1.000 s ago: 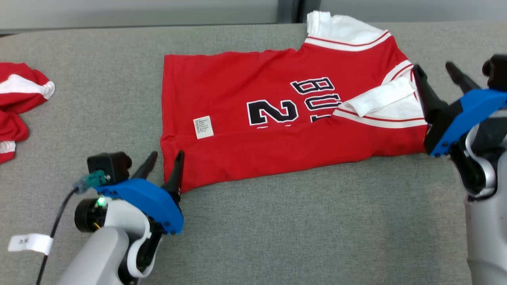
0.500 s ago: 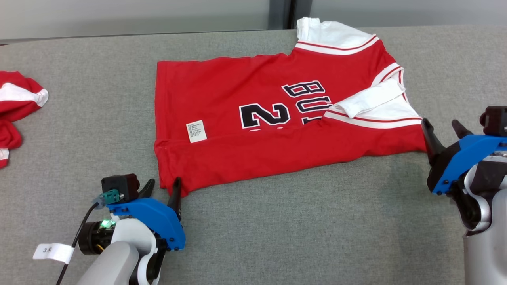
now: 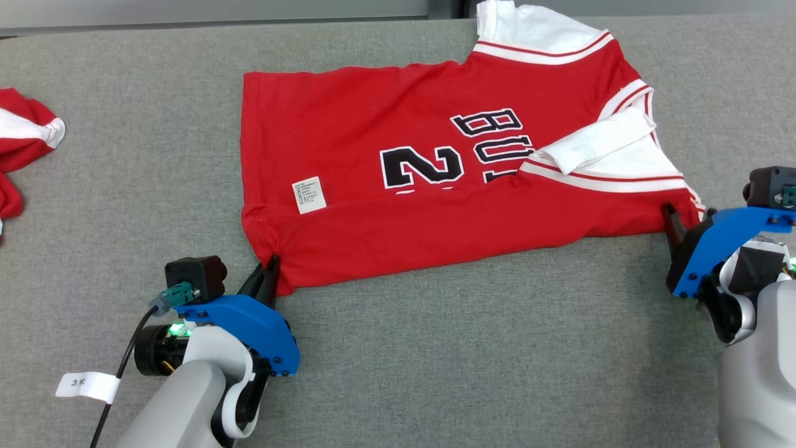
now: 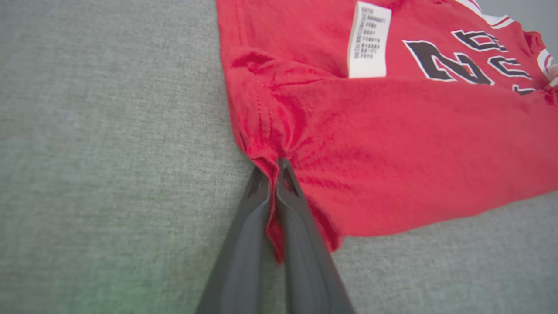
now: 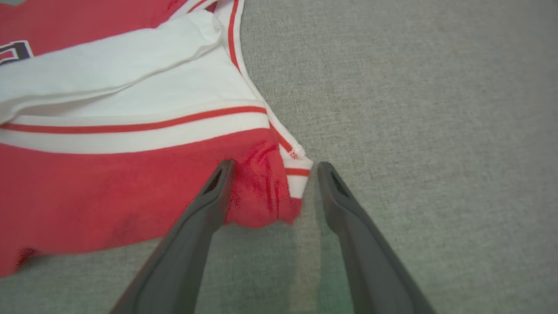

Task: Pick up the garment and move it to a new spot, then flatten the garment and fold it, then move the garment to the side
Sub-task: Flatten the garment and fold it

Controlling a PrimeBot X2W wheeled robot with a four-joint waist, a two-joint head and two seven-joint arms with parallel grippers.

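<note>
The garment (image 3: 398,205) is a red jersey with white sleeves and black lettering, lying folded lengthwise on the grey table (image 3: 435,361). My left gripper (image 3: 268,269) is shut on the garment's near left hem corner (image 4: 272,174), with red cloth pinched between the fingers. My right gripper (image 5: 272,168) stands open at the near right corner (image 3: 684,211), and that red-and-white-trimmed corner (image 5: 270,192) lies between its two fingers without being pinched.
Another red and white garment (image 3: 22,155) lies bunched at the table's far left edge. A cable with a white tag (image 3: 87,386) hangs by my left arm. A pale wall runs behind the table's back edge (image 3: 186,9).
My left gripper has shut on the hem corner. My right gripper came down and back around the right corner. The head view has shifted slightly.
</note>
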